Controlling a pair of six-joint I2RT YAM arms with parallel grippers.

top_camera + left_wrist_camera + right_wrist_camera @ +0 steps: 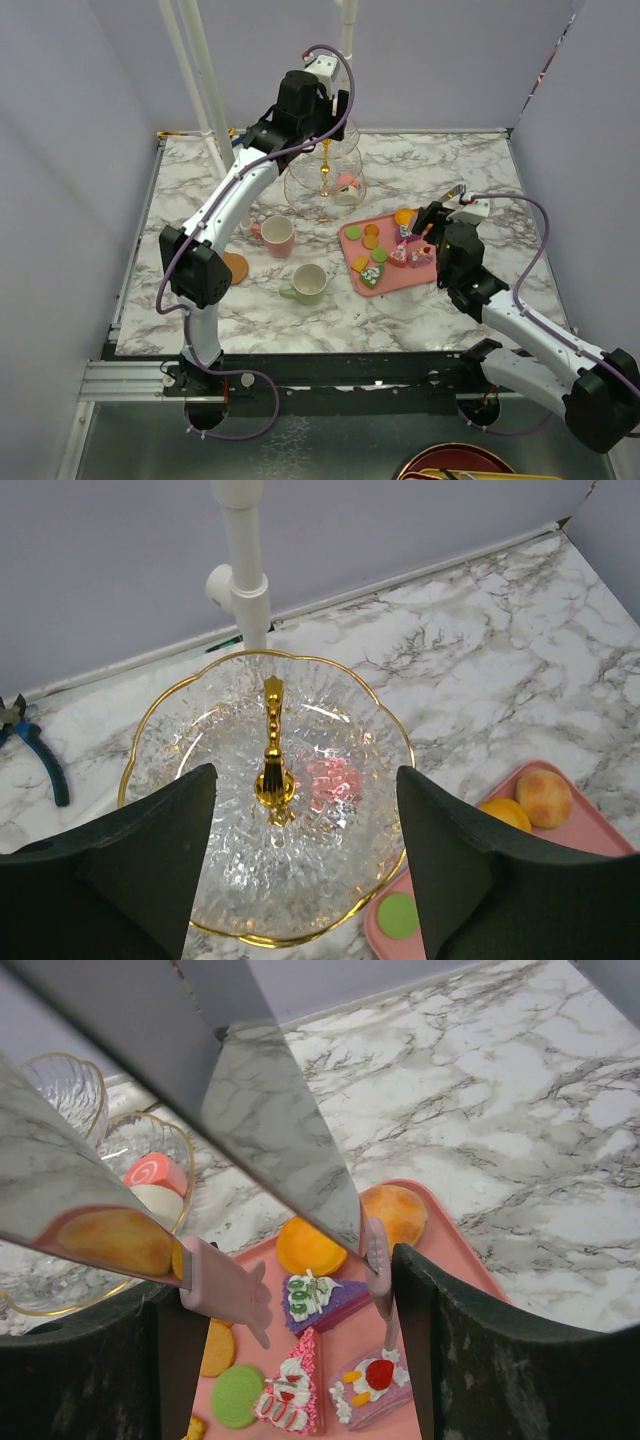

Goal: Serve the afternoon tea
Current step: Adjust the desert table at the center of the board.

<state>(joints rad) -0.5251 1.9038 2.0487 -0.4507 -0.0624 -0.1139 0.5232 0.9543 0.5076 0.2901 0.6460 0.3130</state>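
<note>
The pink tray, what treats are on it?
The flat pink rectangular tray holds round orange buns, iced cake slices and a green macaron. The right hand covers part of it.

Seen from above, the left arm (250,185) covers the back of the glass stand (325,175), but the left hand beside the gold stem (324,170) can be made out there. In the right wrist view, the pink tray (470,1260) is cut off at the bottom edge, and grey blurred shapes hide the counter (520,1110) behind the stand's bowls
</note>
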